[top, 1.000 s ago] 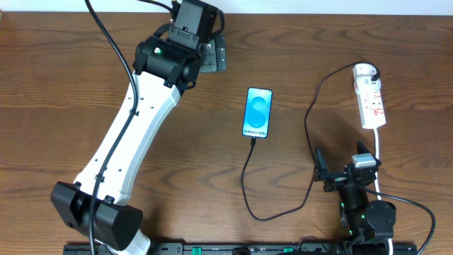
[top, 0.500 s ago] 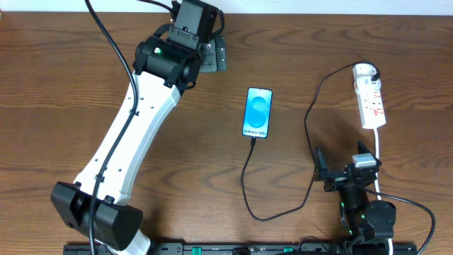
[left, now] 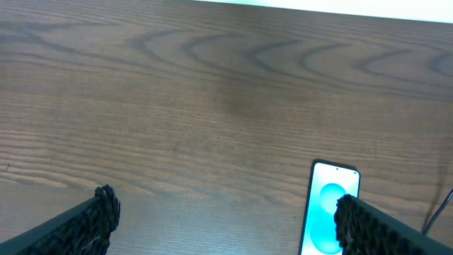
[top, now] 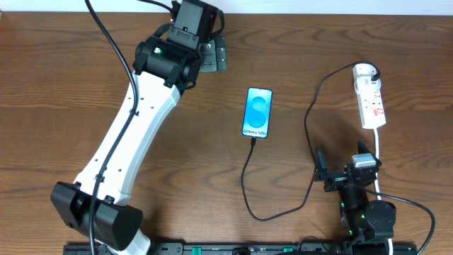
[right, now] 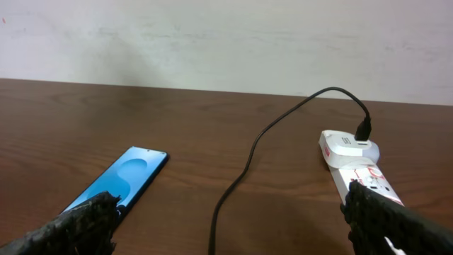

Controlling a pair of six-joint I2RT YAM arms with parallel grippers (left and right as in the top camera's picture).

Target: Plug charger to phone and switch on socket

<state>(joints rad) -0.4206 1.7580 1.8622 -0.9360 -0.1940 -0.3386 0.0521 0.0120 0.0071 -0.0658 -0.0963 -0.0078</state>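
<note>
Both left gripper (left: 226, 200) and right gripper (right: 230, 198) gape empty; charger (top: 252, 144) looks seated in phone (top: 258, 112), so socket (top: 371, 105) switch seems next.

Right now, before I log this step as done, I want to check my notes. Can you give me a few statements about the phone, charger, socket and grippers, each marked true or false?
1. The phone lies face up with its screen lit. True.
2. The left gripper holds the charger. False: it is open and empty, over the wood on the far side of the phone.
3. The charger runs from the far end of the socket to the phone's near edge. True.
4. The phone rests on the socket. False: they lie apart, the socket off to the phone's right.
5. The right gripper is shut. False: its fingers are spread wide and hold nothing.
</note>
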